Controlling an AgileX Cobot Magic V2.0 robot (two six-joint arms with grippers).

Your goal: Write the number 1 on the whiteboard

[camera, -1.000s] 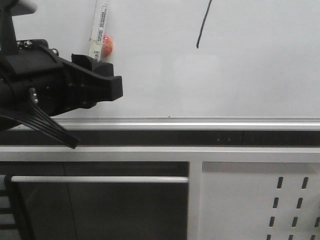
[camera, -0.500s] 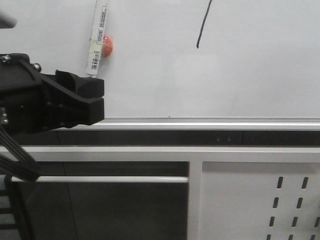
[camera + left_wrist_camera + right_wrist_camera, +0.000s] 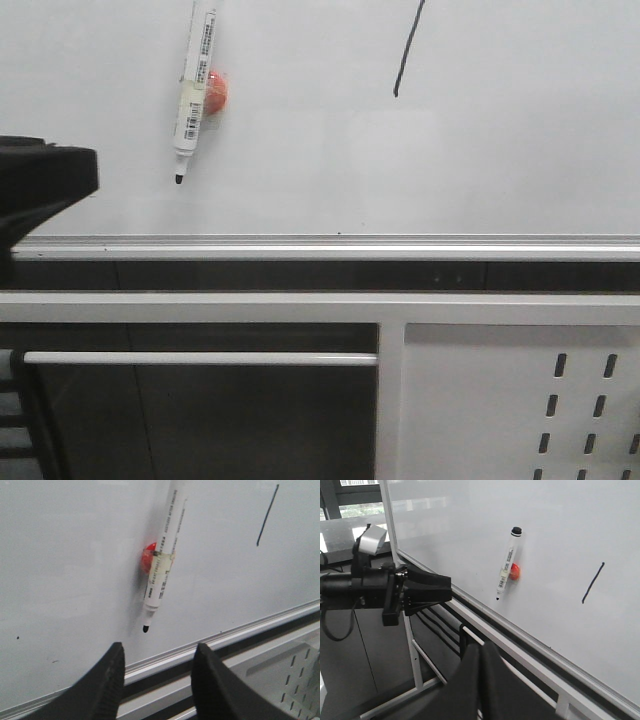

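A glossy white whiteboard (image 3: 500, 160) fills the upper part of the front view, with a silver rail (image 3: 330, 246) along its lower edge. On the board is a thin black slanted stroke, the number 1 (image 3: 406, 55). Well to its left, a white marker (image 3: 193, 85) with a black tip pointing down is fixed to the board beside a small red magnet (image 3: 216, 92).

White marker pen (image 3: 193, 88) hangs tip-down, slightly tilted, taped to an orange-red magnet (image 3: 215, 90). Below my view: white slotted panel (image 3: 520, 400), horizontal white rod (image 3: 200, 358).
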